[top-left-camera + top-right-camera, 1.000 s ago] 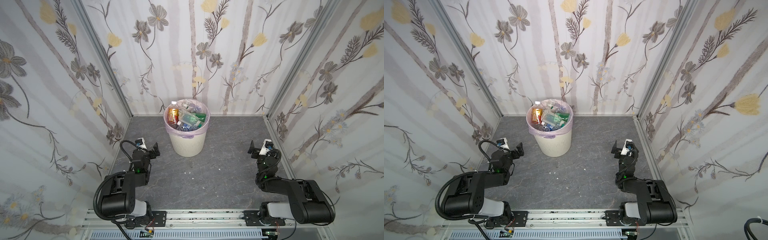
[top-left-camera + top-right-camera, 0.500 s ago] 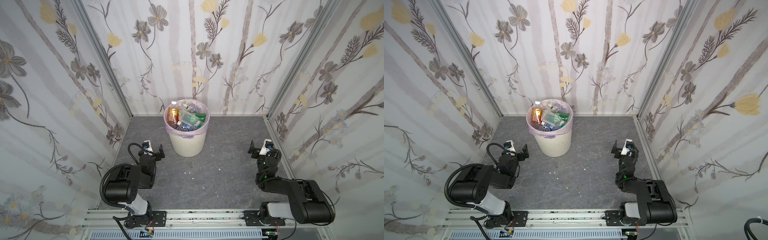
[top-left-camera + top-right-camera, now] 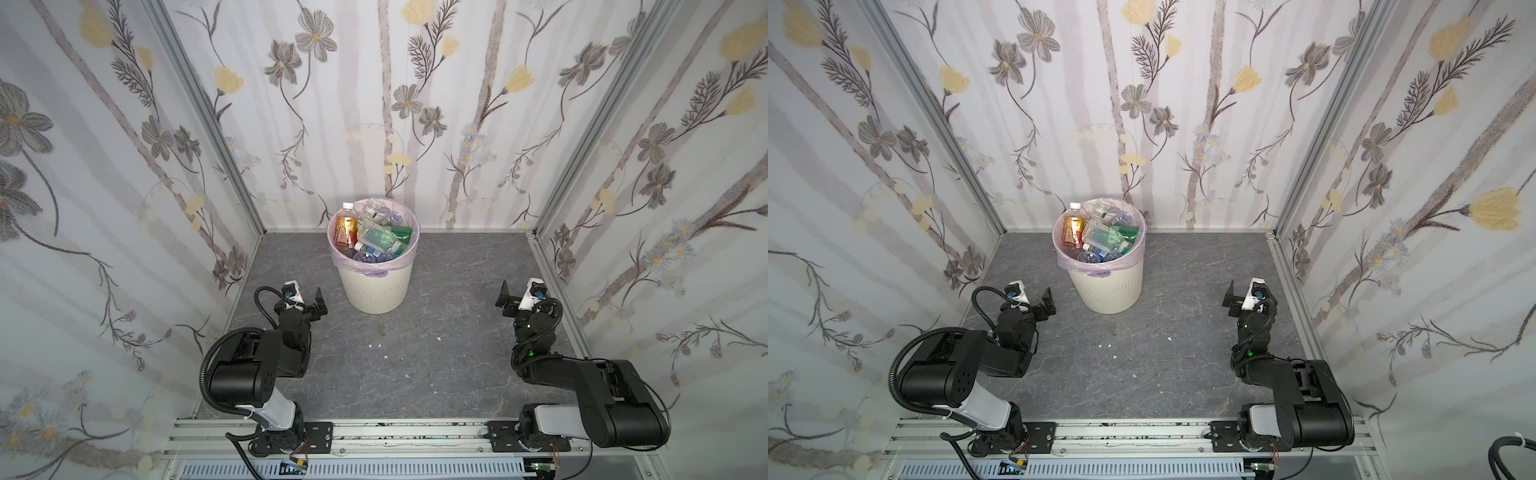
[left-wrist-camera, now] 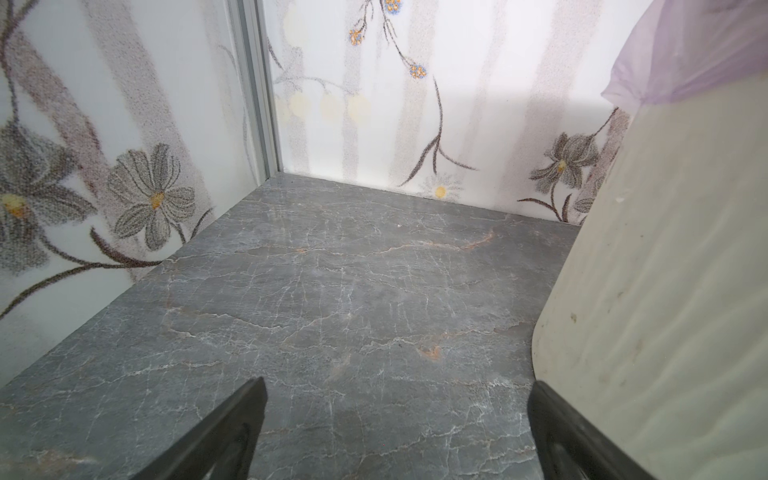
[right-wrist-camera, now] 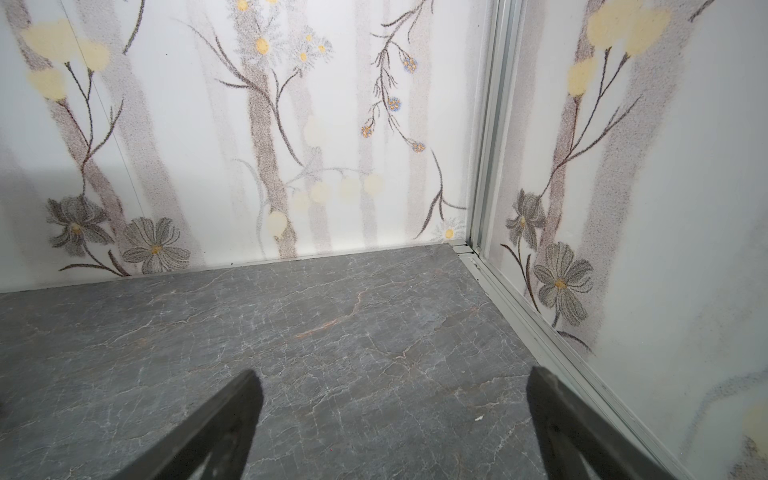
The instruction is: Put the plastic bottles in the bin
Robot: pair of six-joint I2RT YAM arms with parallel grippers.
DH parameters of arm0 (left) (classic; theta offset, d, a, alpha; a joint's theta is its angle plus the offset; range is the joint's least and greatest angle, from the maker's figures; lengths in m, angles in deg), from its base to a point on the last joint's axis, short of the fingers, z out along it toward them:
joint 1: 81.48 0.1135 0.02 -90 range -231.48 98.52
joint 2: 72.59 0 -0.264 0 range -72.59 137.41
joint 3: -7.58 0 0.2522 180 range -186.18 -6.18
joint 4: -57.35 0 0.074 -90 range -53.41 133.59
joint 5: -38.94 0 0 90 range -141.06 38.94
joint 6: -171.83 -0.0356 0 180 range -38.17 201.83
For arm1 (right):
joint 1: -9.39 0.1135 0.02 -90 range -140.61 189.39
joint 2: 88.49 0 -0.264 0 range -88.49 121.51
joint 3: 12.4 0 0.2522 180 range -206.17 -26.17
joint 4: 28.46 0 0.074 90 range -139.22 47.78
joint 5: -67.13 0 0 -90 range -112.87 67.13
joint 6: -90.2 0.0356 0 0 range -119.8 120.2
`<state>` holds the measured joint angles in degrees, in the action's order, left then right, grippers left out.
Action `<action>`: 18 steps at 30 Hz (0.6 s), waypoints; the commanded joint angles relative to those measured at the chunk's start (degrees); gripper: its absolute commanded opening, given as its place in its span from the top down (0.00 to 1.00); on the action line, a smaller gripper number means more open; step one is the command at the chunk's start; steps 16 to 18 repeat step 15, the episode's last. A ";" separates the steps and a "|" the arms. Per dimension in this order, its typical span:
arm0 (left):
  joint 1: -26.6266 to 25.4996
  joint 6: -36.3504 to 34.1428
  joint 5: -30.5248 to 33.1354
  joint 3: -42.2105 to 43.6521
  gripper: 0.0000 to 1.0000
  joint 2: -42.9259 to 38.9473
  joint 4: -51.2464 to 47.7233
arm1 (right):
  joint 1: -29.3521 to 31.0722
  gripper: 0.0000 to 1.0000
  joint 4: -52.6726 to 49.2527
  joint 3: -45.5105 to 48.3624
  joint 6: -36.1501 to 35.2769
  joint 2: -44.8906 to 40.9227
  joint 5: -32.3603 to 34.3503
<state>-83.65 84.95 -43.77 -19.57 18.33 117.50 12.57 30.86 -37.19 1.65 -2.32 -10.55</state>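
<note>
The cream-white bin [image 3: 376, 291] [image 3: 1106, 291] with its lilac bag stands at the back middle of the grey floor. The plastic bottles [image 3: 374, 239] [image 3: 1100, 239] fill it to the rim, among them an amber one [image 3: 345, 230] and a green one [image 3: 401, 232]. No bottle lies on the floor in any view. My left gripper [image 3: 309, 304] [image 3: 1044, 302] [image 4: 397, 415] hovers low just left of the bin, open and empty; the bin wall [image 4: 665, 291] rises right beside one finger. Near the right wall, my right gripper [image 3: 513, 299] [image 3: 1235, 300] [image 5: 390, 415] is open over bare floor.
Flower-patterned walls close in the floor on three sides; the right wall [image 5: 623, 291] and its metal sill run close to my right gripper. A few small white scraps [image 3: 378, 345] lie mid-floor. Both arm bases sit on the front rail [image 3: 374, 432].
The left arm has swung inward, carrying its open gripper a little to the right, closer to the bin. The right arm has not moved.
</note>
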 commanded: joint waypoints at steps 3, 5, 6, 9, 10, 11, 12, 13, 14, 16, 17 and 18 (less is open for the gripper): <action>-0.03 0.05 0.58 -0.41 0.00 0.10 3.08 | -0.01 0.00 2.24 -0.32 0.56 0.14 -0.36; -0.05 0.01 0.57 -0.41 0.00 0.05 3.06 | -0.02 0.00 2.23 -0.38 0.57 0.14 -0.35; -0.06 0.05 0.60 -0.40 0.00 0.06 3.08 | -0.02 0.00 2.16 -0.35 0.57 0.16 -0.29; -0.02 0.05 0.56 -0.41 0.00 0.06 3.04 | -0.39 0.00 1.51 -0.68 0.78 0.24 -1.55; -0.05 0.05 0.54 -0.41 0.00 0.05 3.01 | -0.79 0.00 1.21 -0.78 0.91 0.23 -2.35; 0.03 0.05 0.56 -0.37 0.00 0.05 3.02 | -0.81 0.00 1.19 -0.84 0.92 0.23 -2.36; -0.03 0.05 0.53 -0.40 0.00 0.10 3.04 | -0.81 0.00 1.27 -0.76 0.93 0.16 -2.38; -0.07 0.03 0.53 -0.36 0.00 0.06 3.06 | -0.81 0.00 1.34 -0.67 0.94 0.14 -2.43; -0.07 0.01 0.53 -0.41 0.00 0.05 3.06 | -0.81 0.00 1.40 -0.73 0.91 0.14 -2.37; -0.02 0.04 0.58 -0.39 0.00 0.10 3.00 | -0.80 0.00 1.46 -0.67 0.90 0.14 -2.40; -0.02 0.04 0.58 -0.39 0.00 0.10 3.00 | -0.80 0.00 1.46 -0.67 0.90 0.14 -2.40; -0.02 0.04 0.58 -0.39 0.00 0.10 3.00 | -0.80 0.00 1.46 -0.67 0.90 0.14 -2.40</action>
